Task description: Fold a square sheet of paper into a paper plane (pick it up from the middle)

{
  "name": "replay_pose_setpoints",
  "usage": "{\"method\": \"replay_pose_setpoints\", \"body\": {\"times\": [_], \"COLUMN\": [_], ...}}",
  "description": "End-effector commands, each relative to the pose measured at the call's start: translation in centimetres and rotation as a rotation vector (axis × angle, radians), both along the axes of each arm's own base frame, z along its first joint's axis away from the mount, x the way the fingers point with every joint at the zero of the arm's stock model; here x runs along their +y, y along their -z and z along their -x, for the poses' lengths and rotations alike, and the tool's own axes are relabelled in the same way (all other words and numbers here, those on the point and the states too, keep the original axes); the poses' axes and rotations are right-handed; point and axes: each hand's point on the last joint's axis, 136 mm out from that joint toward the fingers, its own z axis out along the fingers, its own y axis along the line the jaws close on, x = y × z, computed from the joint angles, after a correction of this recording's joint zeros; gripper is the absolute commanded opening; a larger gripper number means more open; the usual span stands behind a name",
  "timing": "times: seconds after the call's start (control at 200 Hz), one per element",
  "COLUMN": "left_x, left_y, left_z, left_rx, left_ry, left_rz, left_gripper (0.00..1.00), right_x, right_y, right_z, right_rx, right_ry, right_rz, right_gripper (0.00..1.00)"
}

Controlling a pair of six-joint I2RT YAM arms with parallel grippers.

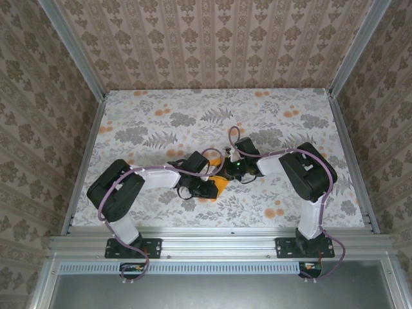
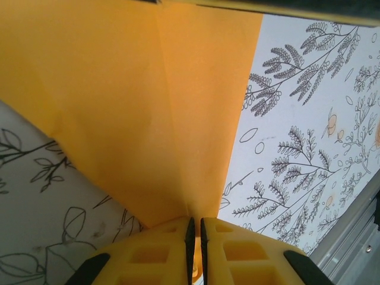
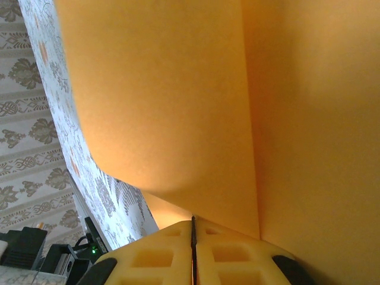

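- Near the middle of the flower-print table [image 1: 161, 122], your two arms meet over the orange paper sheet [image 1: 219, 183].
- Your left gripper [image 2: 195, 228] has its yellow fingers almost together, pinching the narrow, pointed end of the sheet.
- Your right gripper [image 3: 193, 228] has its fingers pressed tight and appears to nip the same sheet where a crease runs down to them.
- Folding looks partly done. A straight centre crease and slanted edges taper to a point, but the paper is broad and loose, not yet a narrow dart. Further folds likely remain.
- The paper is thin, matte and plain, with one flap bending in a soft curve.
- The table cover is pale, with grey leaf outlines and small orange flowers.
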Motion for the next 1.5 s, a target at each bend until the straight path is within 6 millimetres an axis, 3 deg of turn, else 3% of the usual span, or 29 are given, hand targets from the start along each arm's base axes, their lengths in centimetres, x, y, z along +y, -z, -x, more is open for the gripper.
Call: {"method": "replay_pose_setpoints", "body": {"times": [0.0,0.485,0.875,1.495], "left_x": [2.5,5.3,6.3,6.7], "left_y": [2.2,4.0,4.7,4.8], "left_z": [1.6,3.9,4.8,5.3], "left_rx": [0.038,0.062,0.077,0.09], "left_ry": [0.012,0.035,0.055,0.073], "left_rz": [-0.101,-0.171,-0.198,-0.203], "left_gripper": [0.15,0.12,0.1,0.1], "right_x": [-1.5,-2.7,-3.7,-7.0], "right_y": [2.4,1.6,1.9,2.4], "right_z": [1.1,-1.8,-4.9,-9.6], "right_rx": [0.092,0.05,0.039,0.026], "right_ry": [0.026,0.086,0.146,0.207], "right_rz": [0.082,0.126,0.16,0.249], "right_gripper": [0.12,0.13,0.13,0.13]}}
